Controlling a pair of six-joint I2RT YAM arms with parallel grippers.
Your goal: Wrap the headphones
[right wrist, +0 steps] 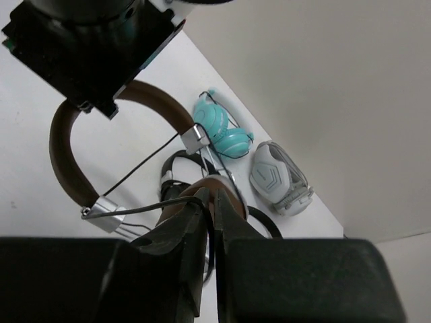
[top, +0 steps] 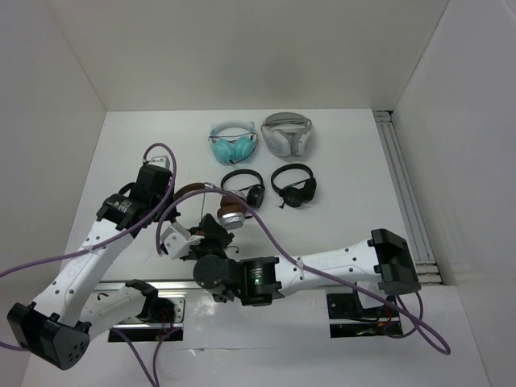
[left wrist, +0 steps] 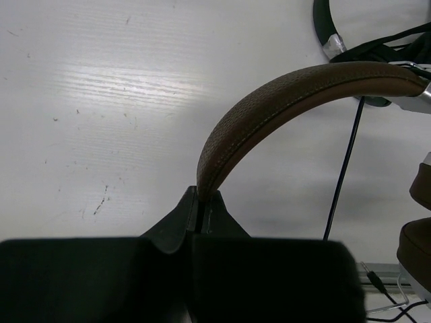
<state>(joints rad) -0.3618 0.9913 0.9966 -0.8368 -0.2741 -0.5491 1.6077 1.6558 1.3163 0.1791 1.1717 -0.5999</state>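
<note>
The headphones (top: 228, 213) have a dark brown headband (left wrist: 296, 91) and silver-and-brown ear cups, and sit left of the table's middle. My left gripper (top: 172, 194) is shut on the headband; in the left wrist view the band rises straight out of the closed jaws (left wrist: 201, 196). My right gripper (top: 216, 229) is just in front of the ear cups and is shut on the thin black cable (right wrist: 145, 214), which runs from the silver hinge into the closed jaws (right wrist: 215, 199). A brown ear cup (right wrist: 227, 186) sits right behind those fingertips. The cable's plug (left wrist: 374, 276) hangs loose in the air.
Two small black headphones (top: 244, 187) (top: 294, 184) lie just behind the brown pair. Teal headphones (top: 234, 145) and white-grey headphones (top: 287, 134) lie further back. White walls enclose the table on both sides and at the back. A metal rail (top: 407, 201) runs along the right edge.
</note>
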